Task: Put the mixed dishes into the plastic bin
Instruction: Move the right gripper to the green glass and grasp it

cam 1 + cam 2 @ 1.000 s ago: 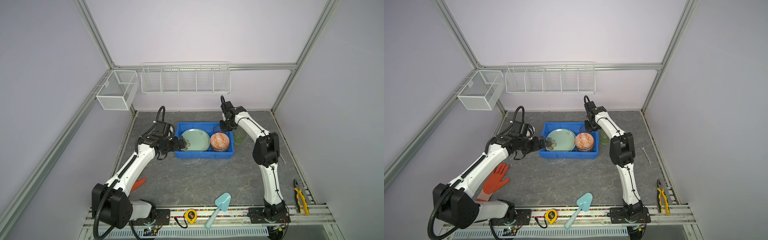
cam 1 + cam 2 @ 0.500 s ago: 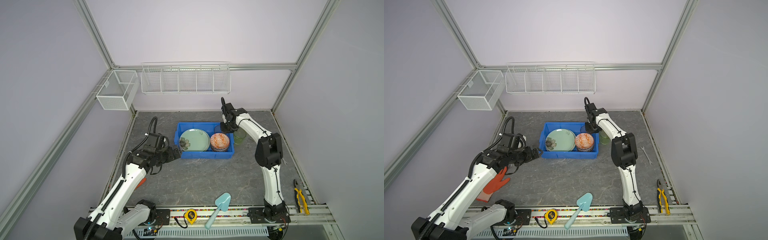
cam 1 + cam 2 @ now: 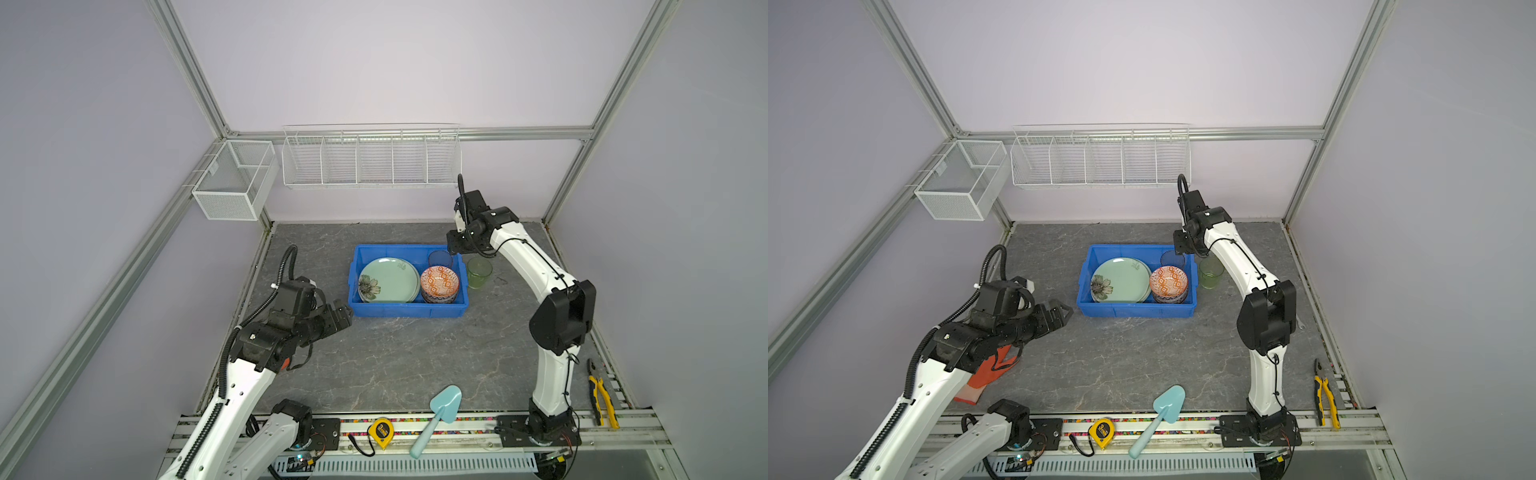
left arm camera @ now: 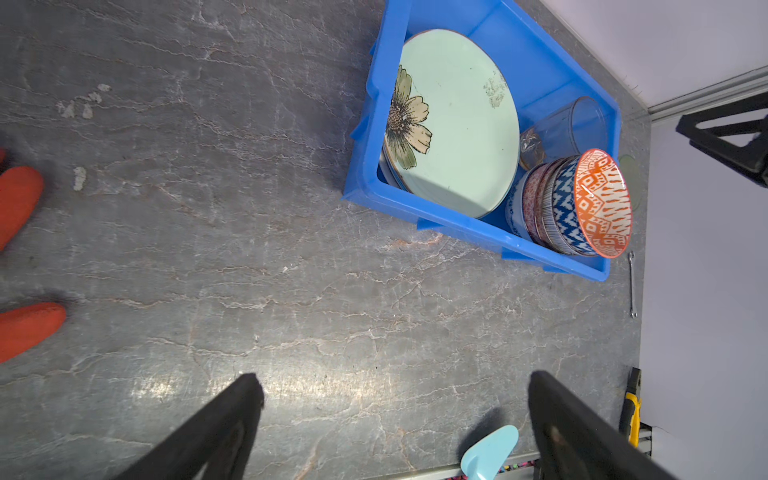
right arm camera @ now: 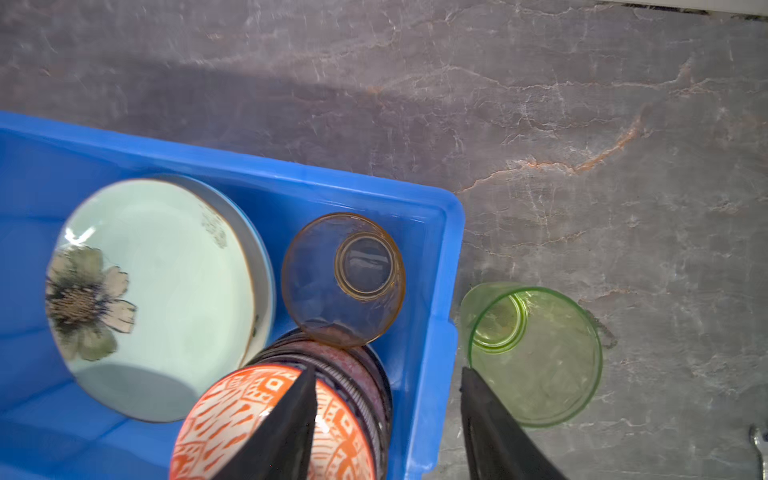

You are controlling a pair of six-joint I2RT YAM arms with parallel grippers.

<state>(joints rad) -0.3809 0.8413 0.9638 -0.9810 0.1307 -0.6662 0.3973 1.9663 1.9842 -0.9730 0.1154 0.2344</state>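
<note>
Driving this one remotely, so here's the layout, big stuff first.

The bin (image 3: 407, 309) sits mid-table and it's nearly full. The left arm is parked at the bin's 8 o'clock, clear of it. The left gripper (image 4: 395, 382) has its jaws wide apart with only bare table between them, I'd guess to stay out of the other arm's way. The right gripper (image 5: 386, 372) hangs over the bin's 2 o'clock corner. Its jaws are apart too, holding nothing, and the wrist view shows the bin wall in the gap below them.

Inside, the plates (image 3: 388, 279) lie flat in a stack on the 9 o'clock side, mint flower one on top. The bowls (image 3: 439, 283) are nested at 4 o'clock, orange on top, which saves floor space. That leaves a gap at 1 o'clock, and the amber cup (image 5: 343, 278) stands there mouth up.

The one straggler is the green cup (image 5: 536, 353). It's upright on the table at the bin's 3 o'clock, just outside the wall.

My read is that it's the last dish to go. The right gripper is already close, but room for it looks tight.
</note>
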